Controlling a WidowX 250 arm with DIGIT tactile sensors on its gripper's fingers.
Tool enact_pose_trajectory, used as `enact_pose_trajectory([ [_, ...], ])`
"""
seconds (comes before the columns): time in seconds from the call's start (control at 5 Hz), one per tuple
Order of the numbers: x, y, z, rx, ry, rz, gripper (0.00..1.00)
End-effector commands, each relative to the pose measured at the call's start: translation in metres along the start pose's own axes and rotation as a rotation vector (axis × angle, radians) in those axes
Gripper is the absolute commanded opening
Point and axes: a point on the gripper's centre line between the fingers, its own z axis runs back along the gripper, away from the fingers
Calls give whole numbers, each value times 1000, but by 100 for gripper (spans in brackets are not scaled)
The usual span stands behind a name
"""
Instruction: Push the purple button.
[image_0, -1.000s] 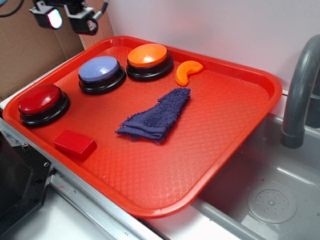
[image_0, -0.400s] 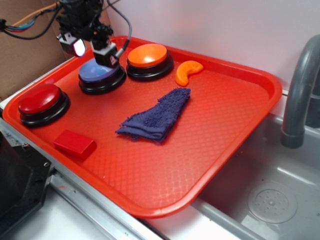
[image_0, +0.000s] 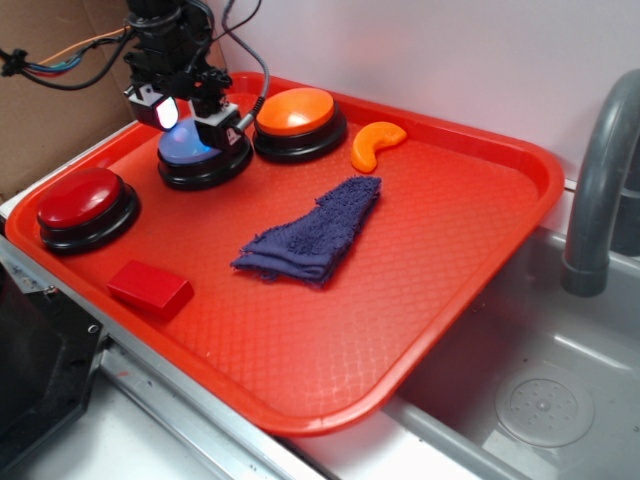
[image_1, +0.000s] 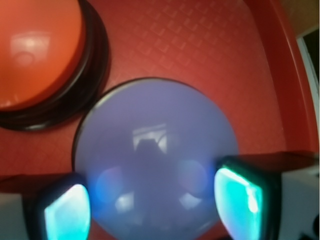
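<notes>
One smooth domed purple button (image_1: 155, 160) – glossy – between spread pincer (image_1: 155, 205) fingers.

glossy plastic purple button (image_1: 155, 160); textured plastic tray (image_0: 400, 300); rough terry cloth (image_0: 315, 232)

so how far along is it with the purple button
Done: the end effector is lined up above the purple button, fingers open and straddling the dome in the wrist view. In hand: closing the last gap; the button glows blue, but contact can't be confirmed. Left: a confirmed press, then lifting clear. The orange button and red button sit untouched.
</notes>
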Motion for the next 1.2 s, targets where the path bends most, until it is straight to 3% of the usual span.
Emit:
enact_pose_trajectory([
  [0.0,2,3,-8,3,22,18,100],
  [0.4,1,6,-18,7,56,15,100],
  [1.0,-9,33,68,-72,-51,3,100],
])
